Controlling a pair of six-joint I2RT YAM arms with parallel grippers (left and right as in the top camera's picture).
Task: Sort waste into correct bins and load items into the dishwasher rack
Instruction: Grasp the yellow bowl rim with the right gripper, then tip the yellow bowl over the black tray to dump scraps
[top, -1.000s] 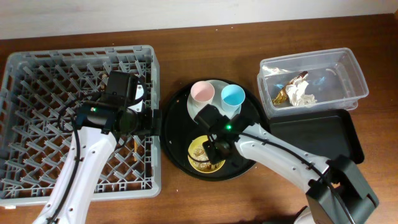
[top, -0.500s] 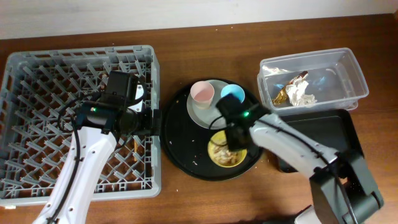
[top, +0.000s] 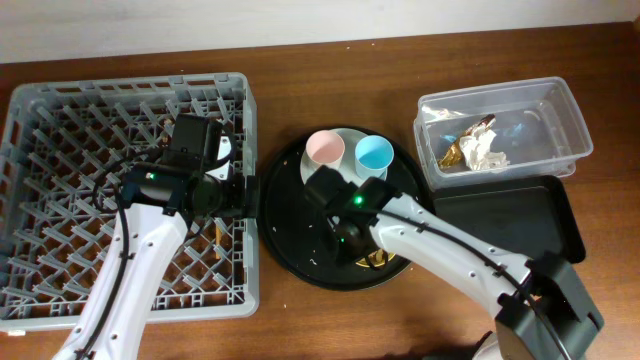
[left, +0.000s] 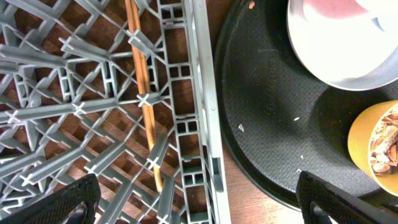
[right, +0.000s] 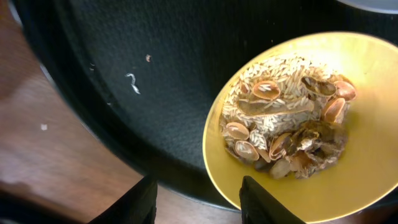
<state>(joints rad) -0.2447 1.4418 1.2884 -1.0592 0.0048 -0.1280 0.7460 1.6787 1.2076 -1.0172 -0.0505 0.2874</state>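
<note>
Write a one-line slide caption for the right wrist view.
Right gripper, open, above the yellow bowl of food scraps on the round black tray.

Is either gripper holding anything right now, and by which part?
Nothing is held. The right gripper is open, straddling the yellow bowl's near rim without clamping it. The left gripper hangs open over the dishwasher rack's edge.

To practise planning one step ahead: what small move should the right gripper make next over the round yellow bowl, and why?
Probably lower the right gripper and close it on the near rim of the round yellow bowl: its jaws stand open over that rim, and the beige crumbly food scraps lie inside, not yet binned.
</note>
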